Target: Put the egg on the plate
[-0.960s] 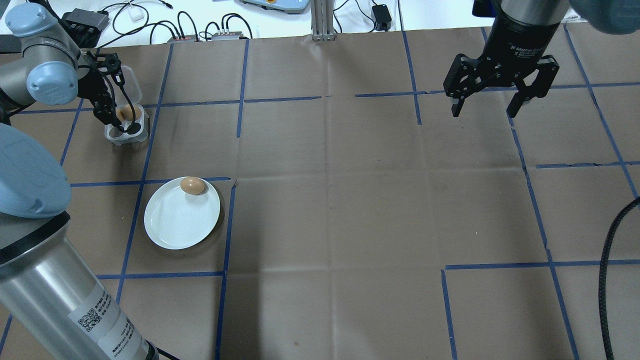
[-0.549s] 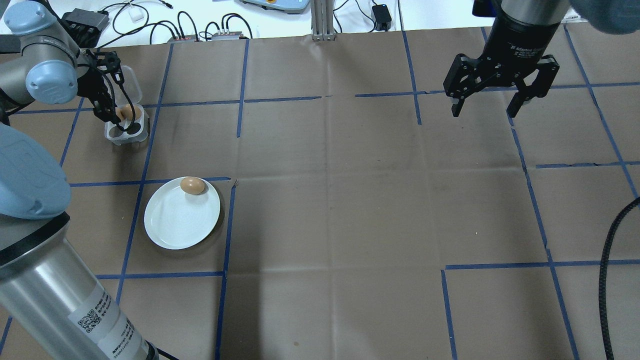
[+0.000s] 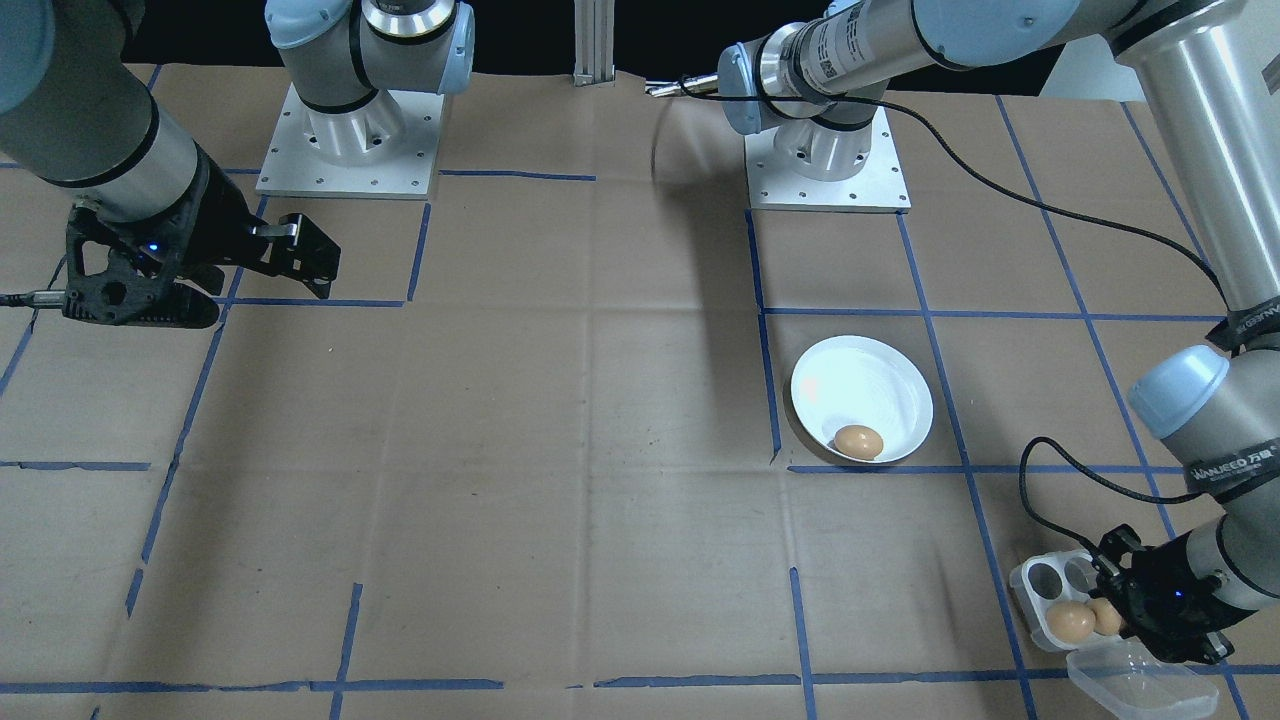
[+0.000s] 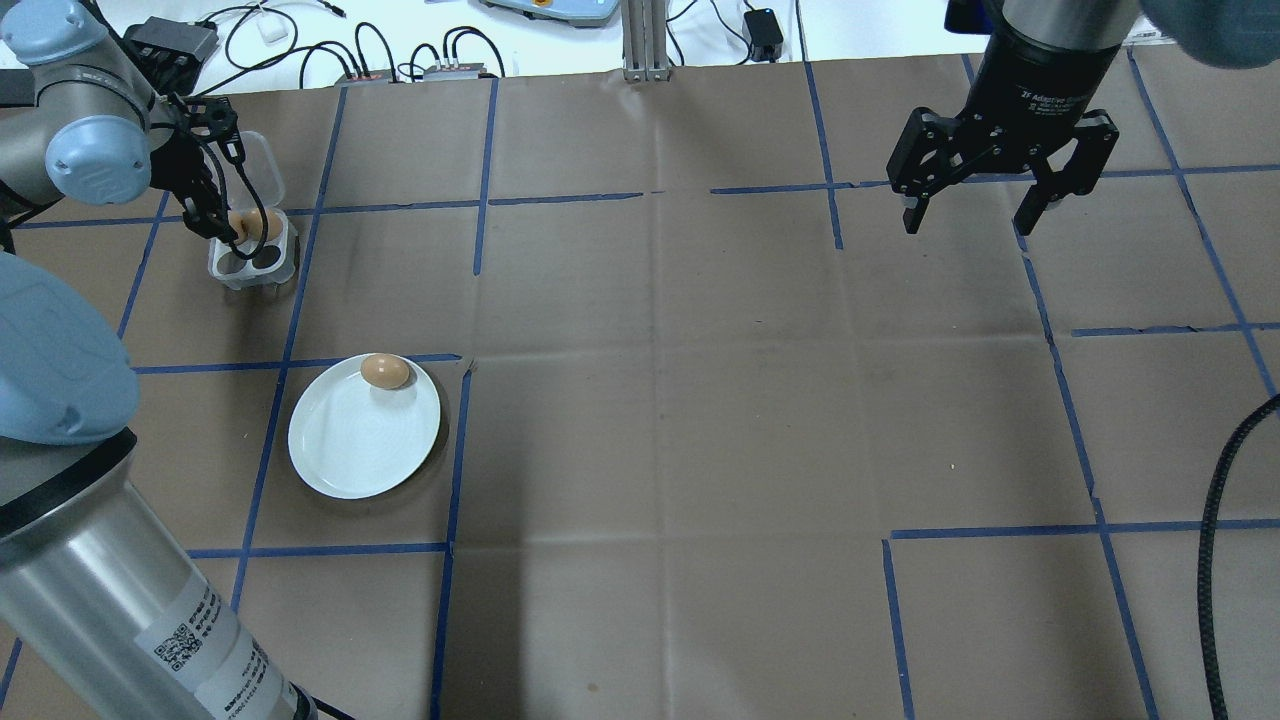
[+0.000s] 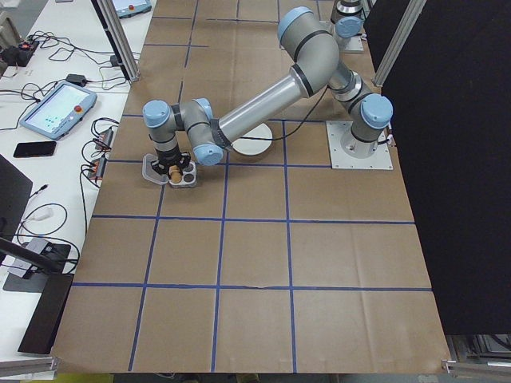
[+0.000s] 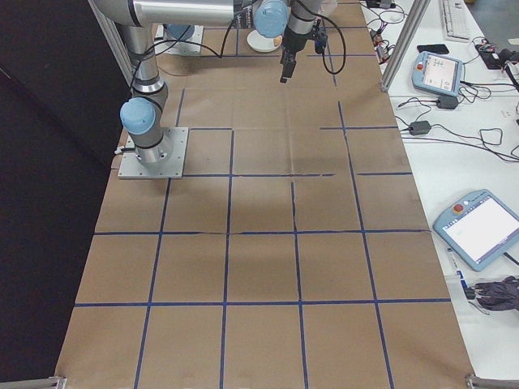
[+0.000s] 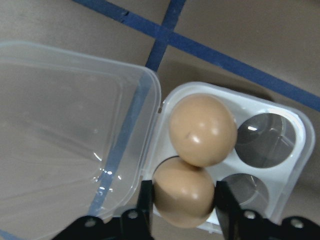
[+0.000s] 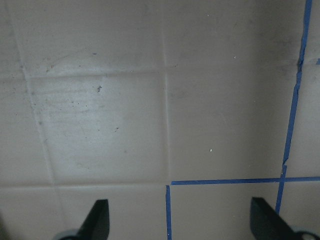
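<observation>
The left wrist view shows what the wider views hide: the left tool [image 7: 182, 200] has a black finger on each side of a tan egg [image 7: 183, 192] in the small white four-hole egg tray [image 7: 295, 165], closed on it, with a second tan egg [image 7: 202, 129] touching it and two holes bare; the clear hinged lid [image 7: 65, 135] lies open. From overhead, another brown egg [image 4: 385, 371] sits at the rim of the round white plate [image 4: 350, 445], well apart from that tool [image 4: 228, 215]. The right tool [image 4: 975, 220] hangs with fingers spread above the brown paper-covered desk [image 4: 700, 400], holding nothing.
</observation>
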